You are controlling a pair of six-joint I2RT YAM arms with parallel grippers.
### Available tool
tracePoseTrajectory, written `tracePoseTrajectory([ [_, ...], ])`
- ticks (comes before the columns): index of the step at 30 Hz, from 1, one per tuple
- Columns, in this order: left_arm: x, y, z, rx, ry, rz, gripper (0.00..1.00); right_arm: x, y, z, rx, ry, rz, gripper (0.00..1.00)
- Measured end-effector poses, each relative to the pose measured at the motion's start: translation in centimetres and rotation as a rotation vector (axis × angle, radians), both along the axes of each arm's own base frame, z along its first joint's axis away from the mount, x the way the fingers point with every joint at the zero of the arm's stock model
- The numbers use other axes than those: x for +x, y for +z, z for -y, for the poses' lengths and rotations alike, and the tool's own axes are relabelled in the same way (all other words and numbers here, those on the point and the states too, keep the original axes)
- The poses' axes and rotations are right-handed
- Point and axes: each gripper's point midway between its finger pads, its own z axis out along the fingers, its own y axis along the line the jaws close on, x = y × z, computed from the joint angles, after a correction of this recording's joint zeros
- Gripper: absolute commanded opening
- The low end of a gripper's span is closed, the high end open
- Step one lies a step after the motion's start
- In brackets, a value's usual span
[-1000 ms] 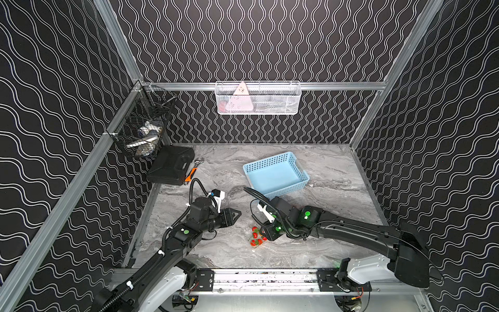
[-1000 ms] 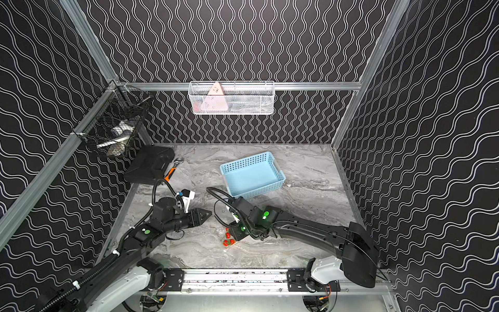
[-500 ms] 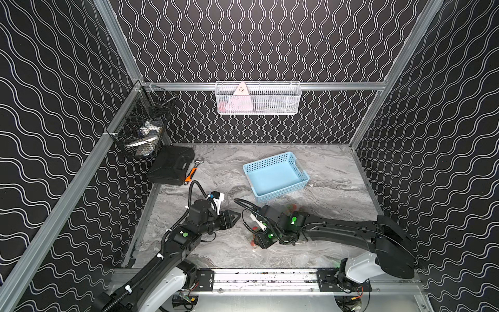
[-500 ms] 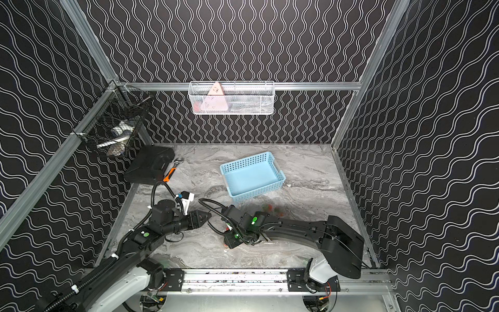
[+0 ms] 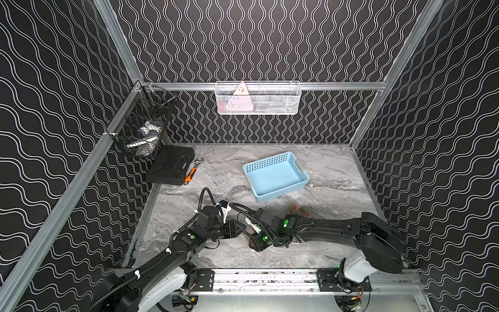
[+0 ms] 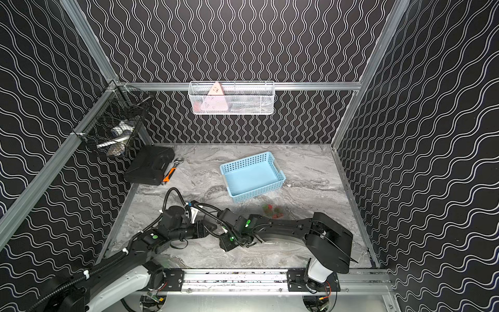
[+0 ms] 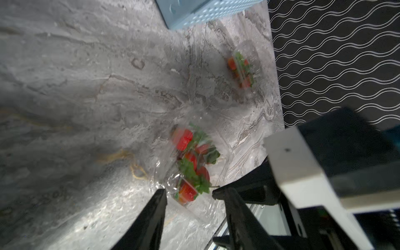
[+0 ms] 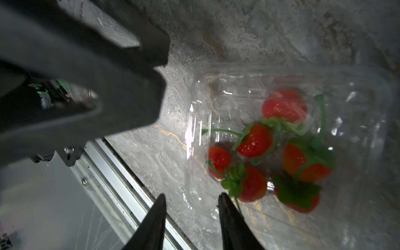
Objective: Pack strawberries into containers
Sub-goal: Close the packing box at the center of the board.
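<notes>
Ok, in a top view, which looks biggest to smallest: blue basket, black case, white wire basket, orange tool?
1. white wire basket (hung up on the wall, so real size unsure)
2. blue basket
3. black case
4. orange tool

Clamshells: two, the near clamshell (image 8: 227,86) and the far clamshell (image 7: 256,65).
Strawberries (image 8: 255,140): six in the near clamshell; those in the far clamshell are too blurred to count.
Blue basket (image 5: 282,191): one.
Wire baskets: two, a black wire basket (image 5: 135,146) at left and a white wire basket (image 5: 275,104) on the far wall.
Black case (image 5: 171,167): one.
Wrench (image 5: 192,174): one.
Arms: two, left arm (image 5: 172,251) and right arm (image 5: 329,229).
</notes>
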Motion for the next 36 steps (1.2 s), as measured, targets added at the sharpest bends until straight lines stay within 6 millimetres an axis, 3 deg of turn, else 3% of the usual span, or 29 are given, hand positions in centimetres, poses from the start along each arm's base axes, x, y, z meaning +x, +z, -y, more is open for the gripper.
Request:
tracePoseTrajectory([
  [9,0.5,-0.1,1.2,0.016,-0.029,0.017,0.5,-0.3,-0.2,-0.1,0.002,-0.006,-0.007,0.42],
  [20,0.0,-1.6,1.5,0.039,-0.043,0.019,0.5,-0.3,0.3,-0.2,0.007,-0.014,-0.002,0.42],
  [29,-1.1,-4.4,0.5,0.097,-0.03,-0.04,0.49,-0.2,0.4,-0.3,0.01,-0.016,0.003,0.42],
  [36,-0.3,-3.8,0.7,0.107,-0.019,-0.017,0.49,-0.3,-0.3,0.1,-0.004,-0.022,-0.007,0.42],
])
